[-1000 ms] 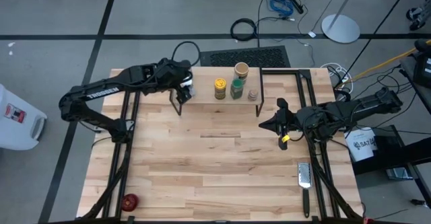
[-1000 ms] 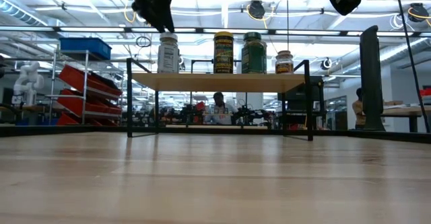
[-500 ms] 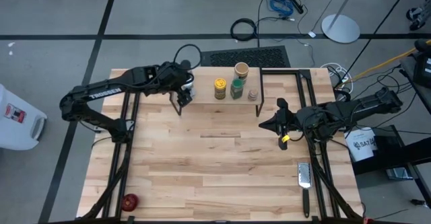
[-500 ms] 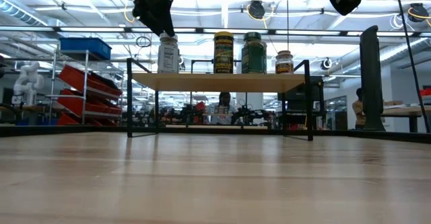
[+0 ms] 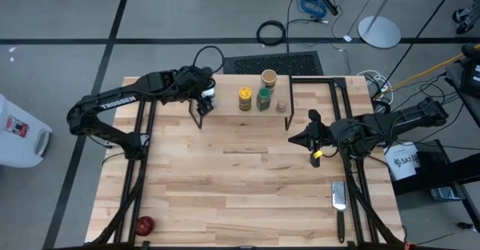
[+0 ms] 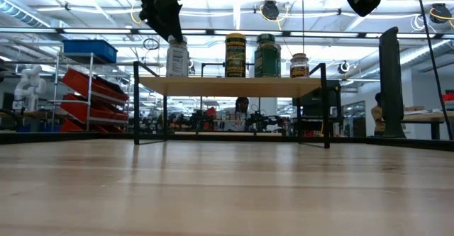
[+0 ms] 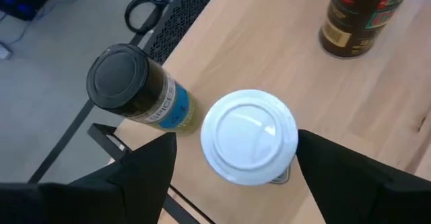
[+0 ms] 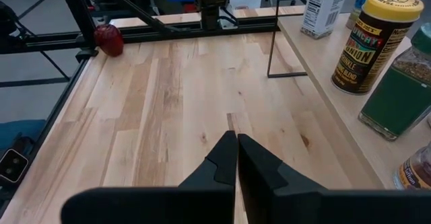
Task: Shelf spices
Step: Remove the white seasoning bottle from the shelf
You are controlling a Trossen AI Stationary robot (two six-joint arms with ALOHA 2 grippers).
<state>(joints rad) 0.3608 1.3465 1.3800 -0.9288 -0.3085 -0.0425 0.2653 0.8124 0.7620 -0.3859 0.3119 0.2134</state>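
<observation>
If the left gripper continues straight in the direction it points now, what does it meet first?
Most likely the white-capped jar: the left gripper points down at the shelf, its open fingers on either side of the cap. How far above it is unclear.

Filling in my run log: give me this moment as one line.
left gripper: open, fingers either side of white-capped jar on shelf | right gripper: shut, waiting over table | dark-lidded jar: standing on shelf

Left gripper shifts above the white-capped jar

The left gripper (image 5: 204,94), fingers spread, moves slightly over the white-capped jar (image 6: 177,57) at the shelf (image 6: 230,86) end, ending a little lower in the low view. In the room behind, 1 person (image 6: 242,107) moves right.
</observation>
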